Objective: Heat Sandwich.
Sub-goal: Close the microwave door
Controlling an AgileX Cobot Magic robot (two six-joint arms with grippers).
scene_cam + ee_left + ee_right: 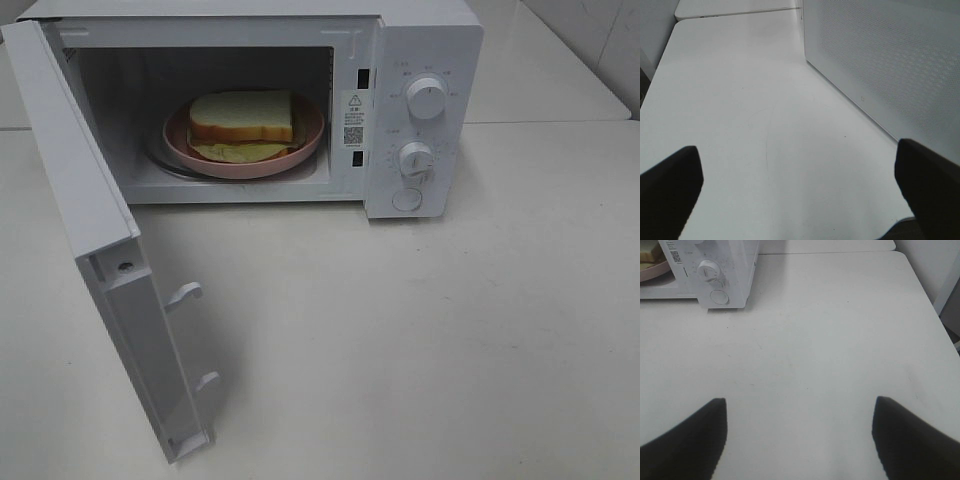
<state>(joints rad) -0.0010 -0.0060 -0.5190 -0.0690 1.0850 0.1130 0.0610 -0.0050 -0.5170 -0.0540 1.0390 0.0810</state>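
Spreading across every view, the white table (pixel 470 340) offers open room in front of and to the right of the microwave (pixel 440 45). The microwave stands at the far side with its door (pixel 90 200) swung open toward the near left. In the cavity sits a round pink plate (pixel 312 138), and the sandwich (pixel 242 117) lies on it, with yellow-green filling showing at its near edge. A sticker (pixel 354 118) on the cavity frame carries a warning triangle and a QR code. Its text, like the marks around the upper knob (pixel 426 98) and lower knob (pixel 416 160), is too small to read. A round button (pixel 408 199) sits below the knobs.

Only the wrist views show the grippers. The left gripper (pixel 799 155) hangs over the table left of the door's dotted mesh panel, jaws spread wide with nothing between them. The right gripper (pixel 800 402) hangs near and right of the control panel, jaws likewise wide and empty. That view also shows the table's right edge.
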